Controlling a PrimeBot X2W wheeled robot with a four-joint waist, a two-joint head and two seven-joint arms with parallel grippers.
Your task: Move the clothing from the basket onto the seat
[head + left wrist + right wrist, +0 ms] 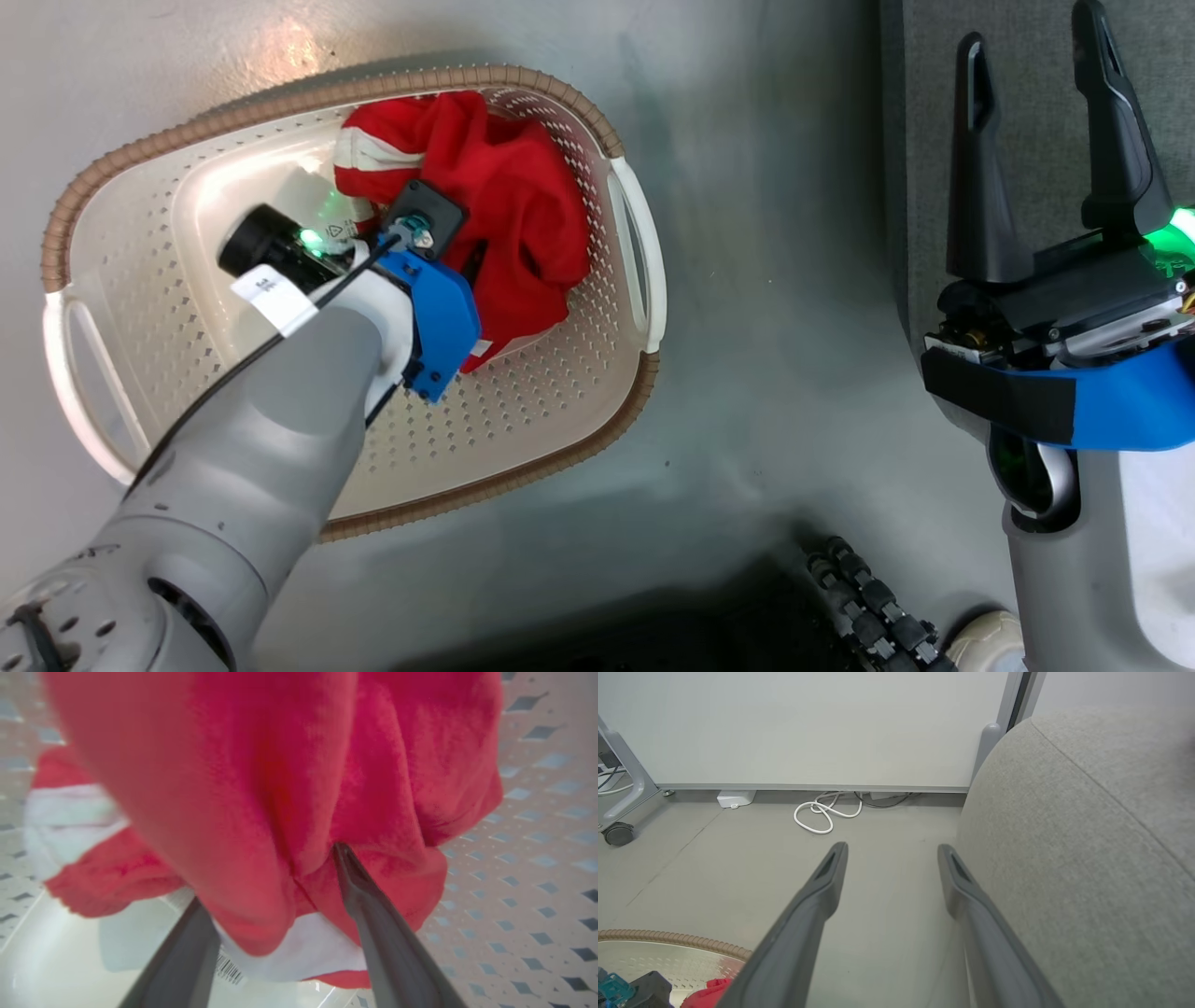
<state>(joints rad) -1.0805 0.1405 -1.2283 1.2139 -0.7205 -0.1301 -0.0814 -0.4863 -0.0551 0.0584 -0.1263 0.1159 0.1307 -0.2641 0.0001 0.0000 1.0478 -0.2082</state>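
Counted one basket, one heap of red clothing inside it, garments not separable, two grippers. Found left gripper wide down in basket, straddling a red fold; spotted barcode label via left wrist view. Found right gripper wide, empty, beside seat. Noted grey floor, coiled white cable, pale wall panel
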